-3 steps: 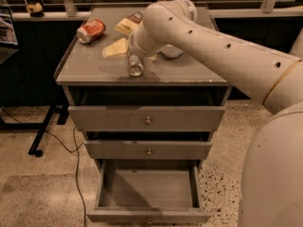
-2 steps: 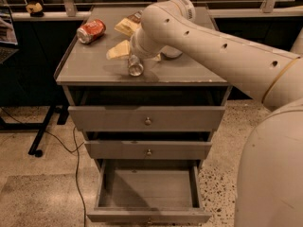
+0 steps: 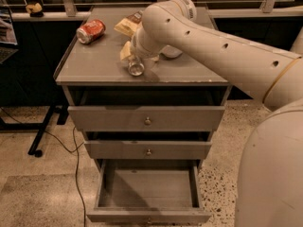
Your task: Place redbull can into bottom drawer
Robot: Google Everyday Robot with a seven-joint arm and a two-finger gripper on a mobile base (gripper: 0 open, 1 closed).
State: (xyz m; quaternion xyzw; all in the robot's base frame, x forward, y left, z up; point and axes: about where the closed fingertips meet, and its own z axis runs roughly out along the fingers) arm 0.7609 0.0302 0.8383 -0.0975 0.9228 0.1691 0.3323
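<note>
The gripper (image 3: 134, 54) is almost wholly hidden behind the thick end of the arm (image 3: 222, 56). It is down at the redbull can (image 3: 136, 68), but whether it is clenched on the can or released cannot be told. Only the can's lower part shows, its shiny round end facing the camera. It sits near the front middle of the bench (image 3: 94, 65); whether it rests on the surface or is just above it is unclear. A pale rounded thing (image 3: 171, 52) behind the arm is too covered to identify. A yellowish packet (image 3: 126, 24) farther back is partly covered too.

The arm comes in from the right, slanting up and over the bench, then bends down at the wrist onto the can. The robot's body (image 3: 274, 174) is cut off at the right edge.

A red soda can (image 3: 90, 31) lies on its side at the bench's back left. The bottom drawer (image 3: 149, 190) is pulled out; its front is cut off below.
</note>
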